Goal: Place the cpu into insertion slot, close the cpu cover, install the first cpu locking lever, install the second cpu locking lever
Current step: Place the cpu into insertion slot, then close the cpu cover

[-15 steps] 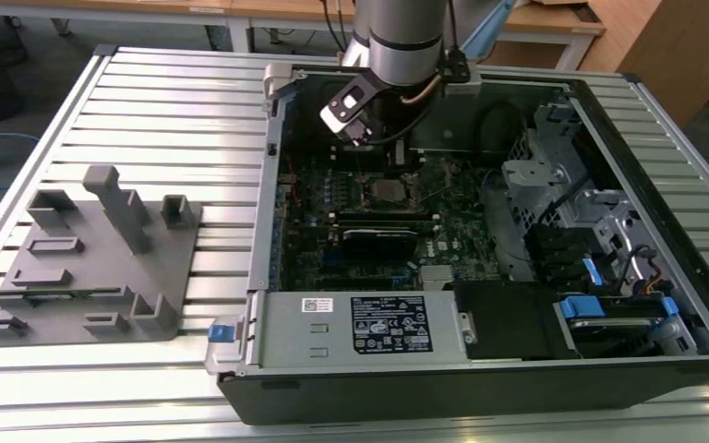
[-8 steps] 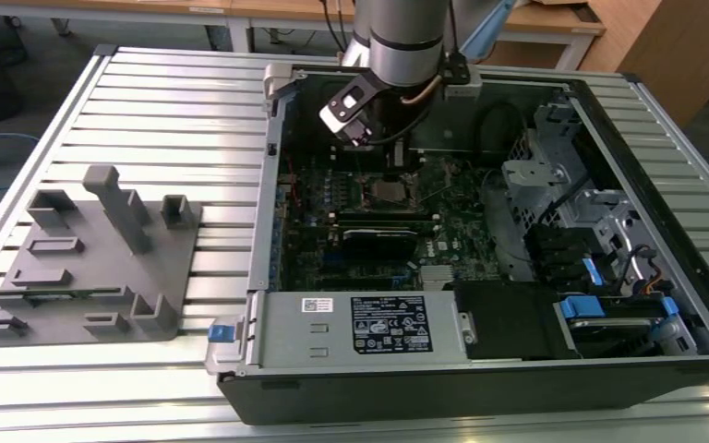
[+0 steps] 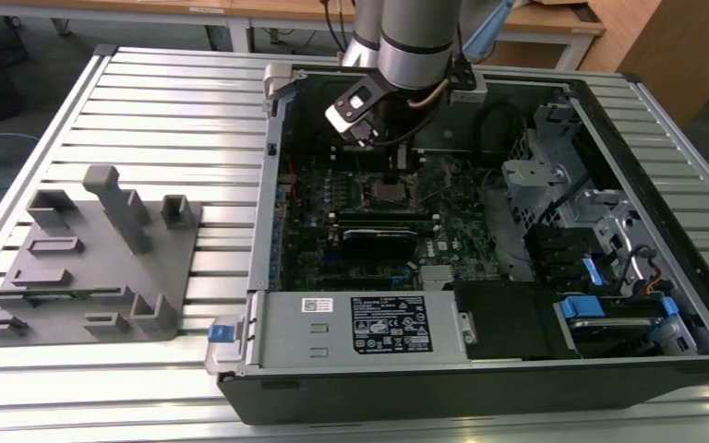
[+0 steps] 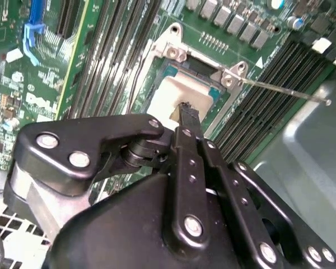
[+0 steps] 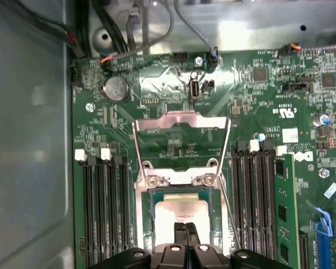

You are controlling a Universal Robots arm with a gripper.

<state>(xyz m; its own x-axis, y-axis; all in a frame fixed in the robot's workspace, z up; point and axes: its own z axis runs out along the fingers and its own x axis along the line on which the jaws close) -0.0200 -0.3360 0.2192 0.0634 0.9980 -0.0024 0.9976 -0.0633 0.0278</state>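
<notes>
The cpu point(image 5: 182, 212) lies flat in the insertion slot point(image 5: 140, 208), its pale face up; it also shows in the second wrist view point(image 4: 171, 95). My gripper point(image 5: 185, 228) hangs right over the cpu with its black fingertips point(image 4: 186, 112) pressed together, shut, and nothing between them. Whether they touch the chip I cannot tell. The cpu cover point(image 5: 182, 119) stands swung open beyond the slot, so the board shows through its cut-out. A thin locking lever point(image 4: 285, 91) sticks out free beside the slot. In the exterior view the gripper point(image 3: 394, 159) sits just above the socket point(image 3: 388, 191).
The open computer case point(image 3: 262, 185) rests on a slatted metal table. A grey power-supply box point(image 3: 354, 323) fills its near edge and drive bays point(image 3: 576, 240) fill the exterior view's right. Memory slots point(image 5: 103, 213) flank the socket. A grey fixture point(image 3: 96, 258) stands on the table's left.
</notes>
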